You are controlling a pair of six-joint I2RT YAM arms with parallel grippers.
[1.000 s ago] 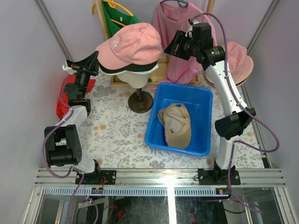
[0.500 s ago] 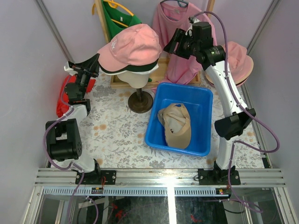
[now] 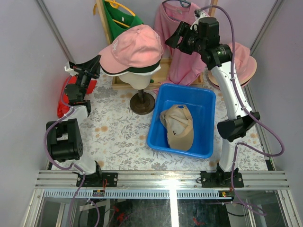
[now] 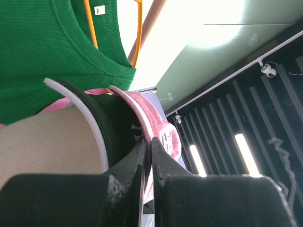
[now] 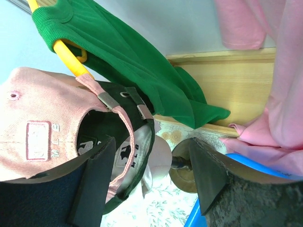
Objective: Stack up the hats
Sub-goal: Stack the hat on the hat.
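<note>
Fingers of the right gripper (image 5: 152, 141) gape empty beside the cap stack (image 3: 135, 45), whose brim the left gripper (image 4: 150, 142) pinches shut; the tan cap (image 3: 179, 124) lies below them in the bin (image 3: 203, 106), lengthwise near-to-far, right arm nearer.

Pale grey walls (image 3: 28, 56) around a floral-patterned table (image 3: 118, 137), wooden rack (image 5: 232, 82) at the back, aluminium rail (image 3: 161, 176) in front.

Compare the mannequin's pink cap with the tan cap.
The pink cap sits atop a dark cap on the mannequin head; the tan cap lies alone in the blue bin. The pink cap holds a rounded crown; the tan cap looks flattened. Both are brimmed baseball caps.
</note>
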